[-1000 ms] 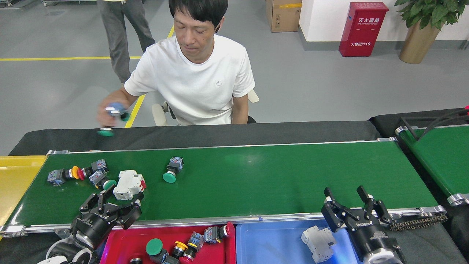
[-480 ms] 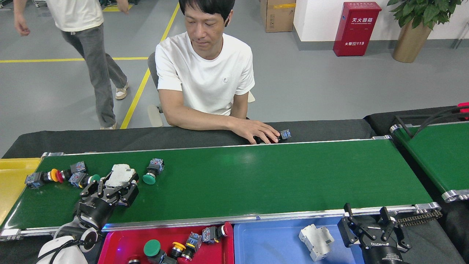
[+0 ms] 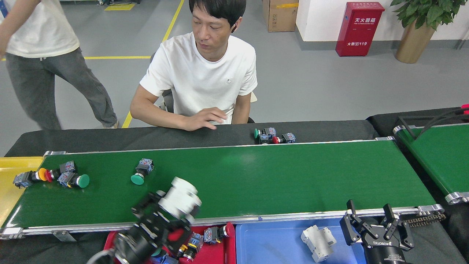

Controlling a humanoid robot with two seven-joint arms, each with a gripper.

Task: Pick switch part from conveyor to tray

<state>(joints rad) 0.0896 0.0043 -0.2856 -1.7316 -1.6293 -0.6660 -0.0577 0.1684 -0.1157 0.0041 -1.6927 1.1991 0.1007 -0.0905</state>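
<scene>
Head view, from the left: a yellow plastic tray (image 3: 14,165) sits at the belt's left end, and a grey-and-blue push-button switch with a yellow-and-red cap (image 3: 27,178) overhangs its edge. The long dark-green conveyor belt with silver side rails (image 3: 278,176) runs across the frame. Near its left end lie a small black-and-red switch (image 3: 58,171) and a blue-bodied switch with a green round cap (image 3: 74,180), close together. Further right another green-capped push-button switch (image 3: 141,172) lies alone on its side.

Over the belt's near rail the left claw (image 3: 165,211), motion-blurred, is closed around a white boxy switch part (image 3: 180,199), lifted off the belt and tilted, above the red plastic tray (image 3: 220,249) that holds several coloured push-buttons. Beside it the blue plastic tray (image 3: 271,242) holds one white breaker block (image 3: 318,242).

Behind the belt, on the black cloth-covered tabletop (image 3: 128,137), a seated person in a white T-shirt rests a hand (image 3: 203,119), and three small switches, with green and red caps showing, lie at the belt's far rail. Another person walks past at upper left.

At lower right the right claw (image 3: 373,223) stands with fingers spread wide, empty, just past the belt's near rail. A second green belt (image 3: 439,154) shows at the right edge.
</scene>
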